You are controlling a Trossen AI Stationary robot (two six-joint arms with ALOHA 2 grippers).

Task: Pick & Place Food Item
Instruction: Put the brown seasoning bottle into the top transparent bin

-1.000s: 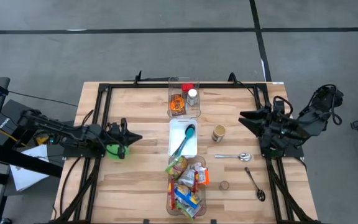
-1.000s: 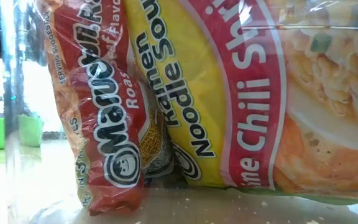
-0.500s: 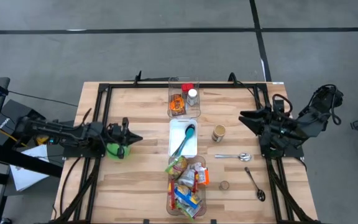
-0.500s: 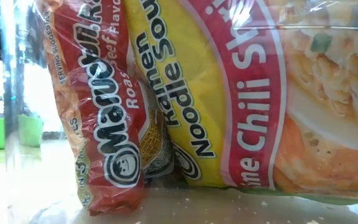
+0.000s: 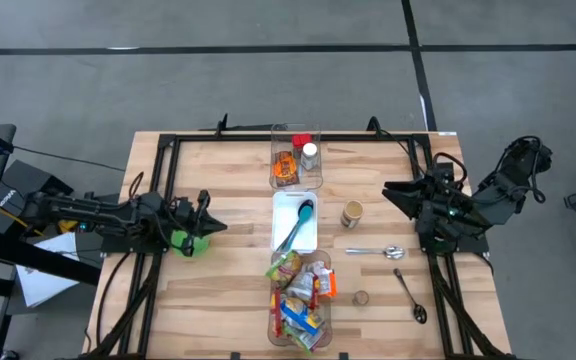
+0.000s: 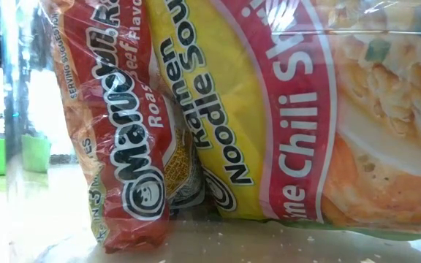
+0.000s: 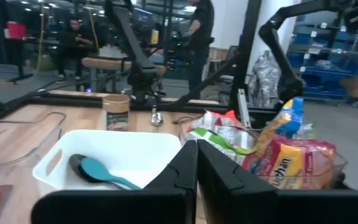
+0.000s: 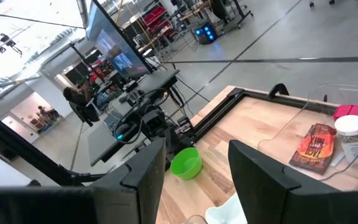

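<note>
Left gripper (image 5: 211, 226): I see it low near the bench's left edge, about midway along that edge, pointing toward the centre. In my left wrist view the two fingers (image 7: 185, 171) are pressed together with nothing between them.
Right gripper (image 5: 390, 188): parked near the bench's right edge, pointing inward. My right wrist view shows its fingers (image 8: 143, 174) well apart and holding nothing.
Green bowl (image 5: 190, 241): on the bench just beside the left gripper, partly under the arm; I also see it from the right wrist (image 8: 186, 163).
Food bin (image 5: 301, 300): a clear container at the middle of the bench's near edge, heaped with packaged snacks. The low view looks straight into it, filled by a red ramen packet (image 6: 115, 124) leaning against a yellow chili ramen packet (image 6: 269, 109).
White tray (image 5: 294, 222): bench centre, just behind the food bin, with a teal spoon (image 5: 298, 226) lying in it.
Far bin (image 5: 297, 156): clear, at the middle of the bench's far edge, holding an orange packet (image 5: 285, 167) and a white-lidded jar (image 5: 310, 154).
Can (image 5: 352, 214): upright, between the white tray and the right gripper.
Cutlery: a metal spoon (image 5: 374, 252) and a dark spoon (image 5: 409, 296) lie toward the near right corner of the bench, apart from each other.
People: figures stand in the room beyond the bench in the left wrist view.
</note>
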